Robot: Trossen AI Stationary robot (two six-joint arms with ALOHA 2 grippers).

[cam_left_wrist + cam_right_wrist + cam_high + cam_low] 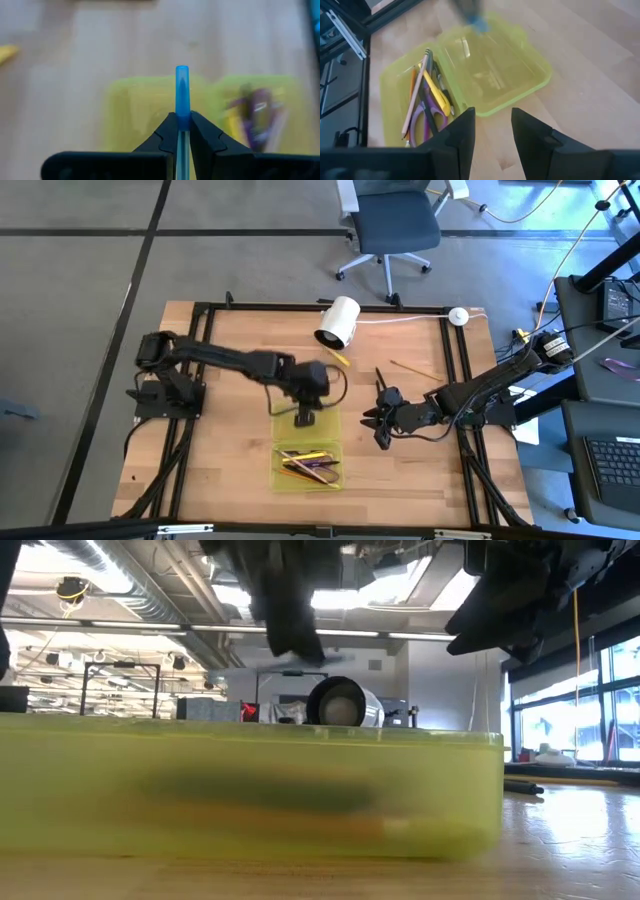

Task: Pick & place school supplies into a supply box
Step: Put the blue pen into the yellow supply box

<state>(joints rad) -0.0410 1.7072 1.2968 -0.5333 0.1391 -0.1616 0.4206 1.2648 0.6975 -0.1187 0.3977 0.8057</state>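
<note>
The wooden worktop (230, 470) carries nearly everything, and the job looks well along. The yellow-green supply box (308, 448) lies open near the front edge, between the two arms, with one half bare and the other already holding several pens and pencils (427, 95) beside the purple-handled scissors (431, 122). Behind it lies a white cylinder (338, 322) with its cable. The left gripper (304, 418) hangs over the bare half of the box, its fingers clamped on a blue pen (182, 95) that points down toward the tray. The right gripper (378, 423) waits just beside the box, fingers apart and holding nothing. Still out on the worktop are a yellow pen (336, 357) near the cylinder, a thin pencil (410, 369) farther right and a black pen by the right gripper; those three, plus the blue one, seem to be what is left.
</note>
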